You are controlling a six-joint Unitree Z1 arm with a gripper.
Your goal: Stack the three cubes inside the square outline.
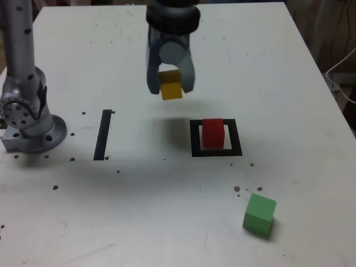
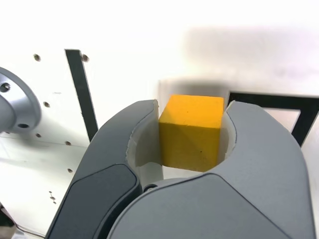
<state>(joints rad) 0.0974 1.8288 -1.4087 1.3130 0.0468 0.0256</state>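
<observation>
A yellow cube [image 1: 171, 85] is held clear of the white table [image 1: 289, 100] by the gripper [image 1: 171, 83].

The yellow cube is pinched between the two grey jaws, a jaw pressed against each of two opposite sides, as is seen plainly in the wrist view [image 2: 192, 132]; a soft shadow is cast on the table beneath it. The red cube [image 1: 212, 133] is seen upright inside the square outline [image 1: 216, 151], about midway across the table. The green cube [image 1: 259, 214] is found tilted, well apart from the outline, toward the table's near edge at the exterior view's right. A straight black tape strip [image 1: 103, 134] is laid near the arm's base [image 1: 28, 125], at the exterior view's left edge.
</observation>
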